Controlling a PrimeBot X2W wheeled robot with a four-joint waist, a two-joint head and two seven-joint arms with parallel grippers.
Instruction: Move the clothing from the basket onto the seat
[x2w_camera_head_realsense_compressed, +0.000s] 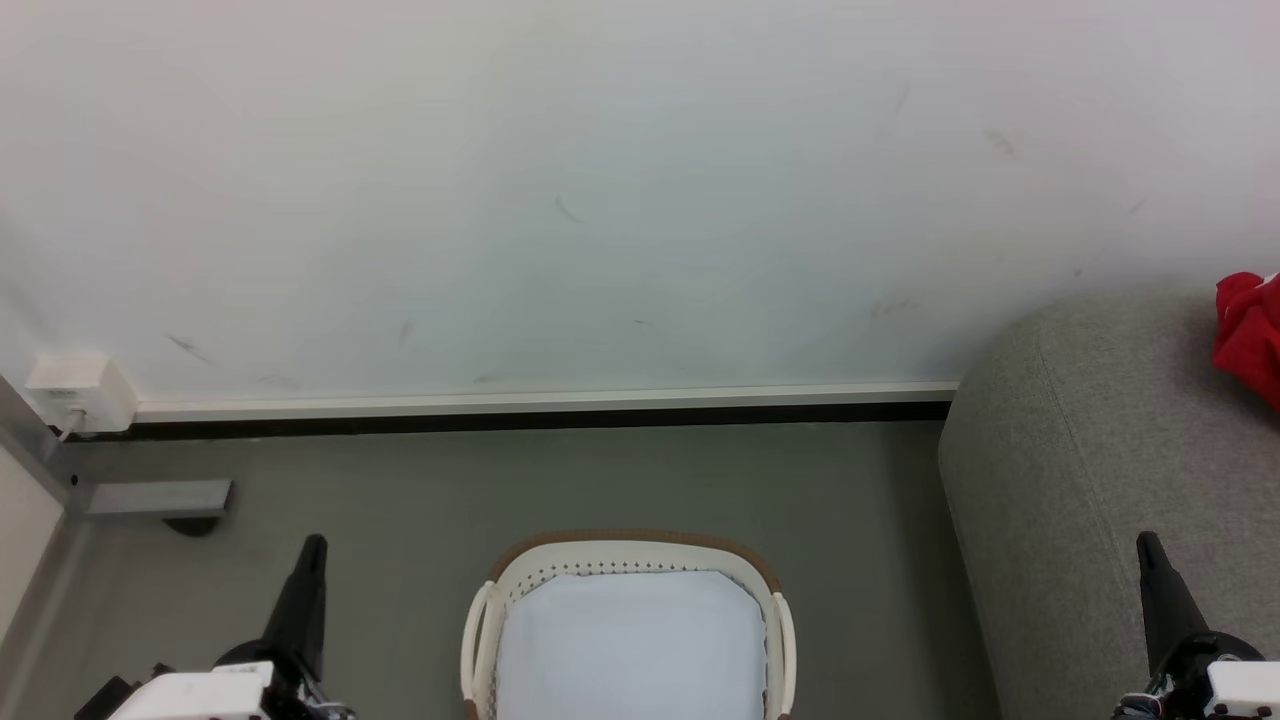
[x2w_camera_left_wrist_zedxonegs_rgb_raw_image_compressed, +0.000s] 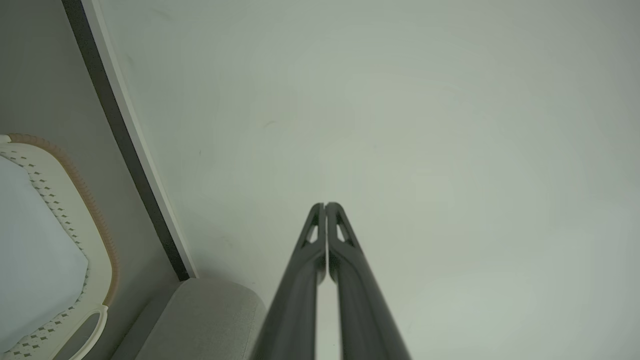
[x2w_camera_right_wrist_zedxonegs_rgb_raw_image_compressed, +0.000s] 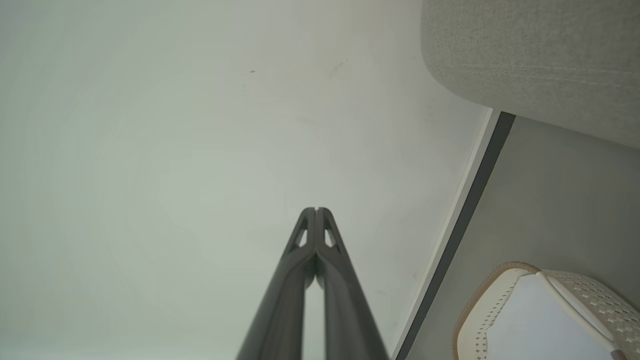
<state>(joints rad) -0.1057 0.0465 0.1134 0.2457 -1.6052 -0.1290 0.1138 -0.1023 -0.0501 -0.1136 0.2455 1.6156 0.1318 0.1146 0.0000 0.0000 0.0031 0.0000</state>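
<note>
Red clothing (x2w_camera_head_realsense_compressed: 1248, 335) lies heaped on the seat (x2w_camera_head_realsense_compressed: 1100, 450) at the view's edge; the basket (x2w_camera_head_realsense_compressed: 630, 548) holds a pale sheet (x2w_camera_head_realsense_compressed: 630, 640); left pincer (x2w_camera_head_realsense_compressed: 312, 550) and right pincer (x2w_camera_head_realsense_compressed: 1148, 548), closed and empty, stand either side; likely risk: another reach lifts the sheet by mistake.
</note>
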